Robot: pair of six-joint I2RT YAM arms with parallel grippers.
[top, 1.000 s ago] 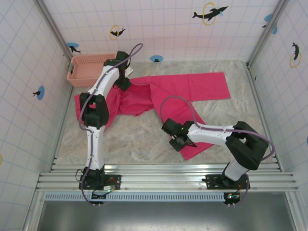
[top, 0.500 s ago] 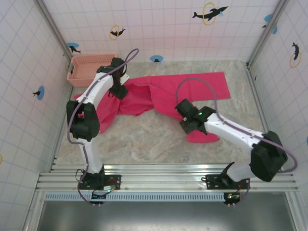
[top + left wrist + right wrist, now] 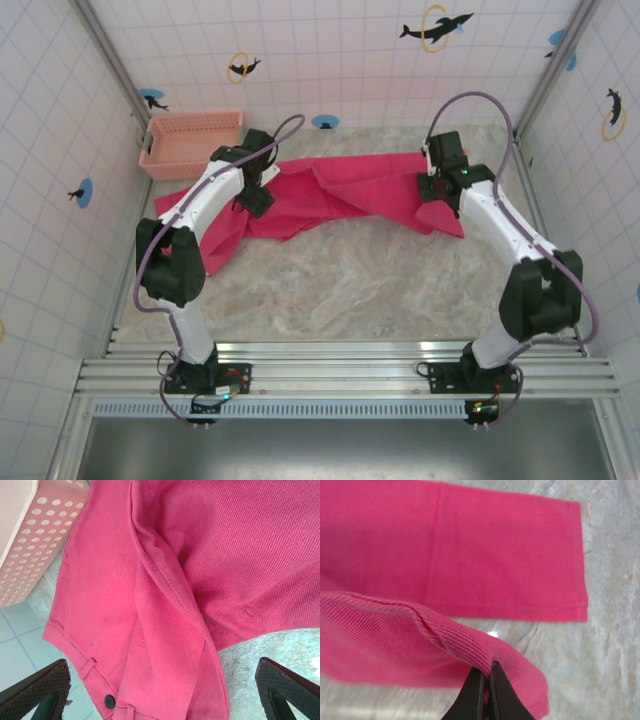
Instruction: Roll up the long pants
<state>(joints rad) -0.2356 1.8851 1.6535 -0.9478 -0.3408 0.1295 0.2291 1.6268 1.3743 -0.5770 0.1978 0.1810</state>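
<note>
Closest to me, the marbled desk (image 3: pixel 330 290) lies bare in front of the two arm bases. Past that bare stretch, the long pants (image 3: pixel 330 195) sprawl across the far half of the desk, running from the left side almost to the right wall.

The waist end is on the left. The left tool (image 3: pixel 258 200) hangs over it with its jaws spread wide and nothing between them. From its own camera, the left tool (image 3: pixel 162 695) has a fingertip (image 3: pixel 40 692) at each lower corner of the view. Below it lie the waistband, a dark button (image 3: pixel 109 700) and rumpled folds of cloth.

Over on the right, the right tool (image 3: pixel 438 192) is clamped tight on the pants. Up close, the right tool (image 3: pixel 485 680) pinches a ribbed fold of the cloth, lifted clear of the desk. Beyond that fold one leg (image 3: pixel 470 555) lies flat, its hem toward the right.

Farthest back, in the left corner, sits a pale pink basket (image 3: pixel 190 140), just beside the waist end of the pants.
</note>
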